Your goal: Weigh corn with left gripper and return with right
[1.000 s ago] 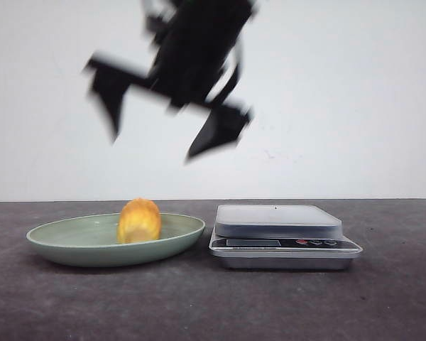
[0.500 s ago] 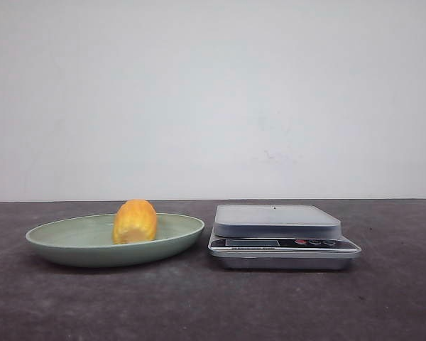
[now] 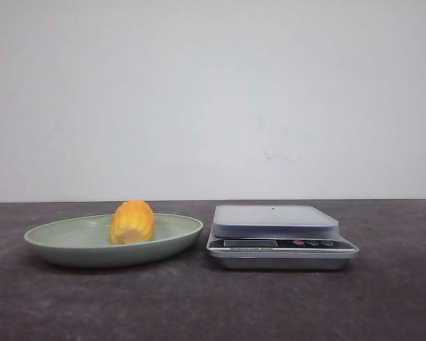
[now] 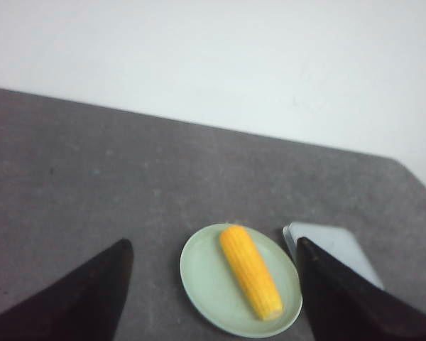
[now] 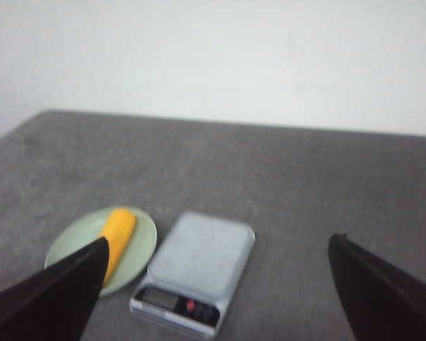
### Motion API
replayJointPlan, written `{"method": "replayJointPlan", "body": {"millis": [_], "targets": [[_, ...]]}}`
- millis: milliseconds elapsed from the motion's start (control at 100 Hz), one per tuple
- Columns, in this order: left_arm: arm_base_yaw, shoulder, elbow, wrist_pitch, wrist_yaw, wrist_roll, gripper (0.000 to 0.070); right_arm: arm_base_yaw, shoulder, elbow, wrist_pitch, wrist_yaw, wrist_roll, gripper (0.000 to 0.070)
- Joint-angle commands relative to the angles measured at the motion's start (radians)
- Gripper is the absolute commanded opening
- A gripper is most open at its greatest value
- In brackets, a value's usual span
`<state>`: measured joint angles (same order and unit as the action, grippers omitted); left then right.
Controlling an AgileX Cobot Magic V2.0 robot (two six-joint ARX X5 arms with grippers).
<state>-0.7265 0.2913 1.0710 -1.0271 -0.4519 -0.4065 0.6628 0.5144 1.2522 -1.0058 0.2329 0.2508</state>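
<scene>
The corn (image 3: 132, 222) is a yellow-orange cob lying in a pale green plate (image 3: 57, 240) left of centre; the front view shows it end-on. A silver kitchen scale (image 3: 277, 222) stands right beside the plate, its platform bare. No gripper shows in the front view. My left gripper (image 4: 213, 241) is open and empty, high above the table, with the corn (image 4: 250, 270) and plate (image 4: 201, 273) between its fingers. My right gripper (image 5: 218, 238) is open and empty, also high, short of the scale (image 5: 202, 259); the corn (image 5: 118, 231) shows beside one finger.
The dark grey tabletop (image 3: 213, 305) runs back to a plain white wall. One left finger (image 4: 341, 298) covers part of the scale (image 4: 337, 247). The scale's display and buttons (image 3: 280, 243) face the front.
A blurred dark arm that hung over the plate and scale earlier has left the front view. The corn, plate and scale stay in place.
</scene>
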Motion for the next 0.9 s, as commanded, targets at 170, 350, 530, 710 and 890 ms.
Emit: {"method": "replayJointPlan", "body": {"millis": [170,350,530,710,890], "targets": [[-0.005,0.000,-0.061,0.047,0.031,0.010,0.0000,0.009,-0.028,-0.057,-0.012,-0.006,0.011,0.0000],[-0.005,0.000,-0.065,0.115,0.031,0.040,0.0009,0.009,-0.028,-0.080,0.030,0.004,0.010,0.0005],[-0.005,0.000,-0.066,0.175,0.031,0.062,0.0010,0.009,-0.027,-0.095,0.123,0.003,0.013,0.0005],[-0.005,0.000,-0.066,0.184,0.031,0.061,0.0011,0.009,-0.027,-0.095,0.135,0.004,0.009,0.0005],[-0.005,0.000,-0.066,0.183,0.031,0.061,0.0011,0.009,-0.027,-0.095,0.144,0.005,0.009,0.0005]]}}
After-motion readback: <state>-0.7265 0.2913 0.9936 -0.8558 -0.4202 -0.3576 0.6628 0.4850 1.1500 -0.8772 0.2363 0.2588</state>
